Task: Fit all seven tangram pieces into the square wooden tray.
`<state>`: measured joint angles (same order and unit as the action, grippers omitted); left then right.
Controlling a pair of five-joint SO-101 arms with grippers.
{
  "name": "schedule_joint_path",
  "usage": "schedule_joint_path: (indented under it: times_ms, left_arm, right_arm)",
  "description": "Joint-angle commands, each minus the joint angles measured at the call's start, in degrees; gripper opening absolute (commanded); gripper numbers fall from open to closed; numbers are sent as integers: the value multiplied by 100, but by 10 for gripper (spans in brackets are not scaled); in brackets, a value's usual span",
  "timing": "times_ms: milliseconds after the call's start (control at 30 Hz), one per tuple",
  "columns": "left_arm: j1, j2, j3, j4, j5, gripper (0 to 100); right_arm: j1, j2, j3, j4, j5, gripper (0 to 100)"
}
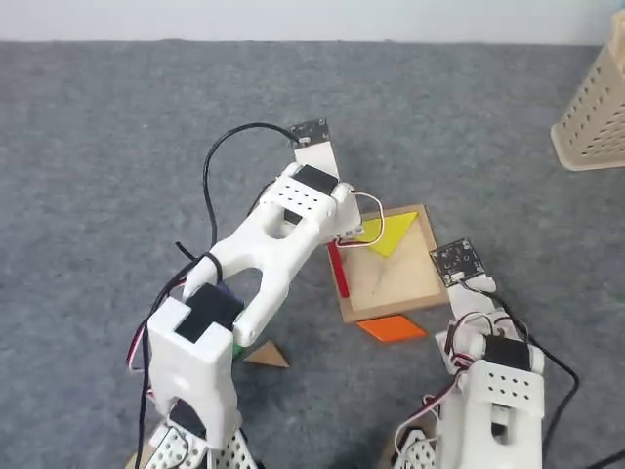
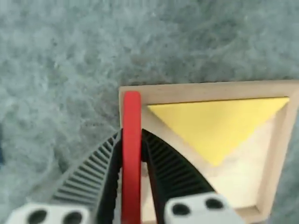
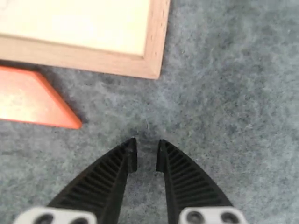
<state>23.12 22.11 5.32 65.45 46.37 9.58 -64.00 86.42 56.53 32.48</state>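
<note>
The square wooden tray [image 1: 387, 309] lies on the grey carpet with a yellow triangle [image 1: 389, 233] flat in its far part. My left gripper [image 2: 131, 140] is shut on a red piece [image 2: 131, 112], held on edge over the tray's left rim [image 2: 201, 88], beside the yellow triangle [image 2: 219, 123]. In the high view the red piece [image 1: 338, 269] stands along that rim. An orange parallelogram [image 1: 392, 328] lies just in front of the tray. My right gripper [image 3: 146, 154] hovers over bare carpet near the tray's corner [image 3: 156, 70], shut with a thin gap and holding nothing; the orange piece [image 3: 28, 100] lies beside it.
A tan triangle [image 1: 267, 356] lies on the carpet by the left arm, with green [image 1: 237, 350] and purple [image 1: 225, 290] pieces partly hidden under that arm. A beige perforated container [image 1: 596, 98] stands at the far right. Open carpet stretches behind and left of the tray.
</note>
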Motion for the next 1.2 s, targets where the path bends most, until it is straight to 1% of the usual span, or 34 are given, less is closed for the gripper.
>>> schedule_joint_path:
  times_ms: [0,167,567,733,867,1167]
  left_arm:
    - [70,-211,-233,-35,-158,16]
    - [220,-211,-233,-35,-378,16]
    - [193,-211,-233,-35,-369,17]
    - [193,-193,-233,-35,-316,77]
    - [193,-193,-207,-26,-220,80]
    - [229,-229,-347,18,-246,80]
  right_arm:
    - [75,-127,-26,31,70,91]
    - [75,-127,-26,31,70,91]
    - [75,-127,-26,31,70,91]
    - [75,-127,-26,31,70,91]
    - [75,-127,-26,31,70,91]
    - [75,-127,-26,31,70,91]
